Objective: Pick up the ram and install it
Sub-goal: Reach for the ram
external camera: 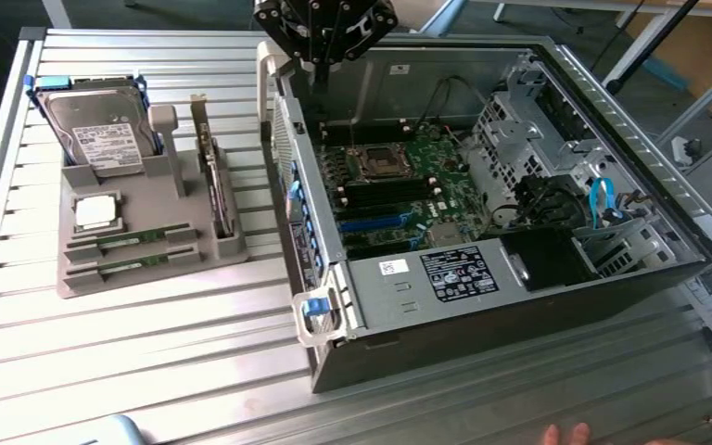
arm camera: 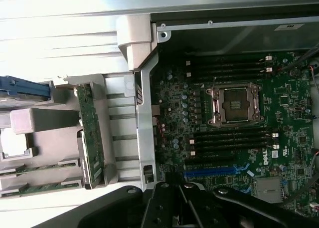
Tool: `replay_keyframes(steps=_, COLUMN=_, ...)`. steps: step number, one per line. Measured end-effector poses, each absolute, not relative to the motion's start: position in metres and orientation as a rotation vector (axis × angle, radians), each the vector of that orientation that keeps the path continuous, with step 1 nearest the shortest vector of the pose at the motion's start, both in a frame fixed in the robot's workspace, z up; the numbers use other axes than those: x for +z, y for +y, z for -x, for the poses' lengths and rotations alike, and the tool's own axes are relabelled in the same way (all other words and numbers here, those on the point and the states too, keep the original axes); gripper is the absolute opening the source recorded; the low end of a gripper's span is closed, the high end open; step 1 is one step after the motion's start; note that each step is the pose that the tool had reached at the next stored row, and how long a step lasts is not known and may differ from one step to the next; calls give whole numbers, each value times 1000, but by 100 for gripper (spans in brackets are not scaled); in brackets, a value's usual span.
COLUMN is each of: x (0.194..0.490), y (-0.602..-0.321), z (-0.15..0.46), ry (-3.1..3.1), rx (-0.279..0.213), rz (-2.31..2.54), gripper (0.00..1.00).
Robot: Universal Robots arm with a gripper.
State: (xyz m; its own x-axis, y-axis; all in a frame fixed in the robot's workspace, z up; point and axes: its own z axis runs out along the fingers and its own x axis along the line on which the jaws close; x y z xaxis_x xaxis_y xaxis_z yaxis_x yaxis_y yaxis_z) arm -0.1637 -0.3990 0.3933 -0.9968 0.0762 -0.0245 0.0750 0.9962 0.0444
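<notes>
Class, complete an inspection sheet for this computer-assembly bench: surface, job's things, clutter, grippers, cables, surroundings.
Surface: ribbed silver metal table carrying a grey plastic parts tray and an open black computer case.
Job's things: two long thin green ram sticks standing on their long edges in the tray; green motherboard inside the case.
Clutter: silver hard drive, square silver processor chip and green expansion card, which stands upright, all in the tray.
Grippers: black gripper shut, above the case wall beside the tray, nothing seen in its fingers.
Cables: blue cable and black cables inside the case.
Surroundings: a person's hand at the table's near edge.
</notes>
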Motion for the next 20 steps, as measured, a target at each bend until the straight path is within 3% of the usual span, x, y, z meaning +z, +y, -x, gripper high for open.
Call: replay_keyframes(steps=20, x=393, y=-399, z=190, ry=3112, rx=68, rz=-118, gripper=11)
